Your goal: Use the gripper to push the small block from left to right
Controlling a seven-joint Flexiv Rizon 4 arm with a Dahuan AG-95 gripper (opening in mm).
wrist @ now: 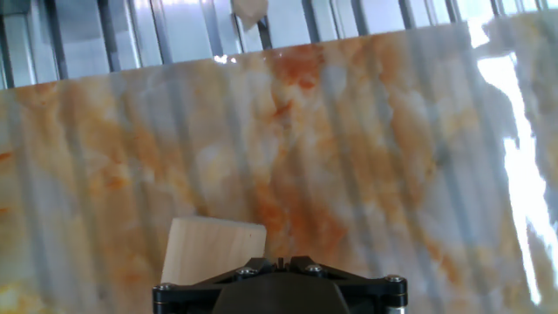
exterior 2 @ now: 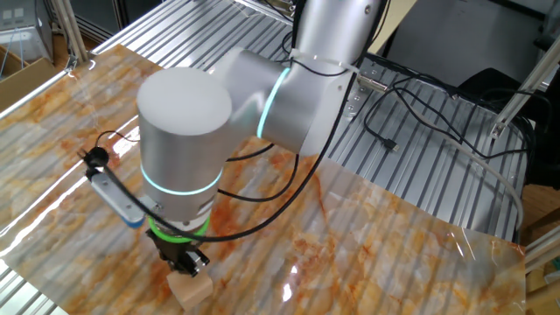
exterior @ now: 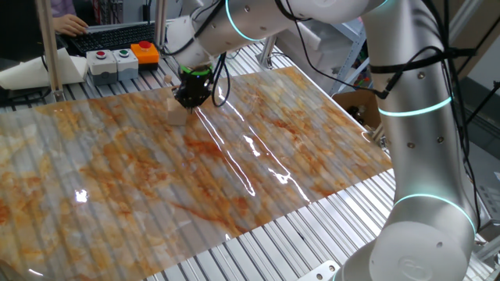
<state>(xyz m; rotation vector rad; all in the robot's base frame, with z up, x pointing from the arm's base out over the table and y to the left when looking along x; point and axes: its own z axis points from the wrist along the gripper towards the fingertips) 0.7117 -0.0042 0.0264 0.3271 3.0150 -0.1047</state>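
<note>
Marbled orange-and-grey glossy sheet (exterior: 234, 172) spread over a slatted aluminium table (exterior: 273, 250); grey button box (exterior: 109, 62) with red and green buttons beside an orange-topped unit (exterior: 145, 51); black keyboard (exterior: 117, 35); black cables (exterior 2: 420, 114); cardboard box (exterior: 361, 105).

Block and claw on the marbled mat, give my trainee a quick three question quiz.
1. True or false: the claw is right next to the block.
2. What does the block rest on? A) bare metal slats B) the marbled mat C) the button box
3. Fill in: in the hand view the block is pale ____.

Key: 1 true; 2 B; 3 wood.
</note>
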